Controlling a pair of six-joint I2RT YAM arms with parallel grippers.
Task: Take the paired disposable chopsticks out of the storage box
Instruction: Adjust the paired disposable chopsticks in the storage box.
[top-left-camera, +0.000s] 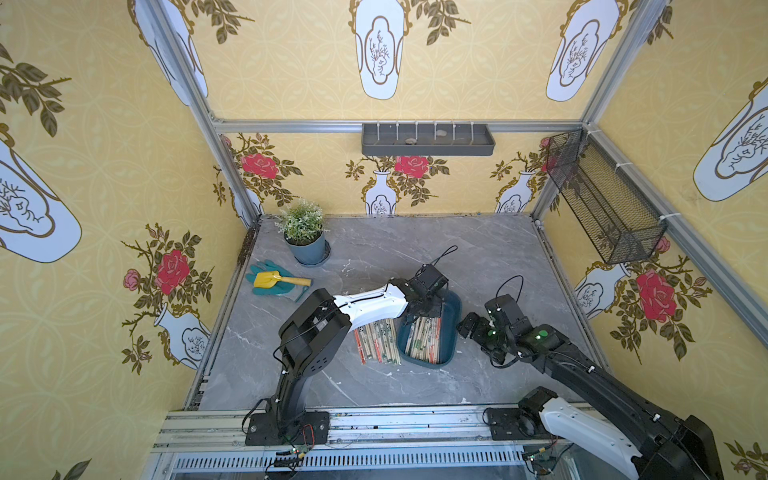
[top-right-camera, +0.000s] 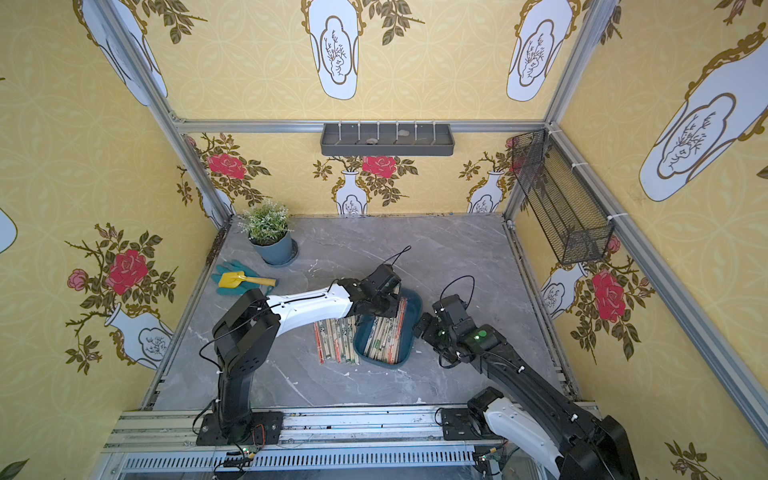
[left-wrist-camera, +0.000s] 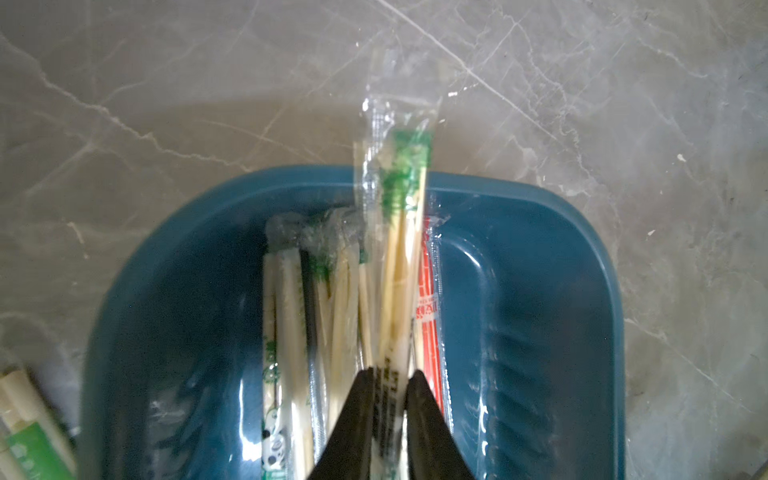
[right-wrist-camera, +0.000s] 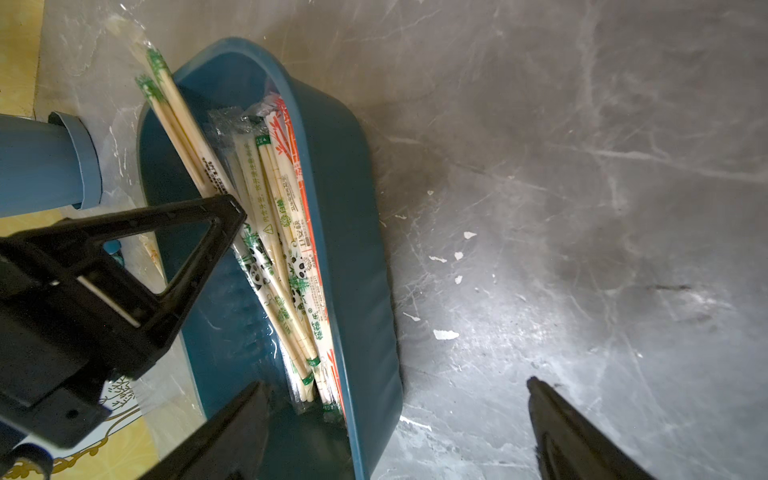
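while my left claw (left-wrist-camera: 390, 376) pinches one green-printed chopstick pair (left-wrist-camera: 405, 232), its tip jutting ahead past the storage box (left-wrist-camera: 540, 232) rim, removed pairs (top-left-camera: 376, 343) lie outside, off to the claw's side; many boxed pairs (left-wrist-camera: 291, 311) remain below it. maybe half done. my right claw (right-wrist-camera: 397, 382) gapes empty.

One storage box (top-left-camera: 452, 328). Paired disposable chopsticks (top-left-camera: 424, 338): two groups, too overlapped to count exactly. Two robot arms (top-left-camera: 374, 301). One potted plant (top-left-camera: 305, 237), one yellow trowel (top-left-camera: 270, 279), one grey shelf (top-left-camera: 428, 148) holding two small stones (top-left-camera: 410, 141), one mesh basket (top-left-camera: 602, 199). Teal gloves (top-left-camera: 266, 290): number unclear.
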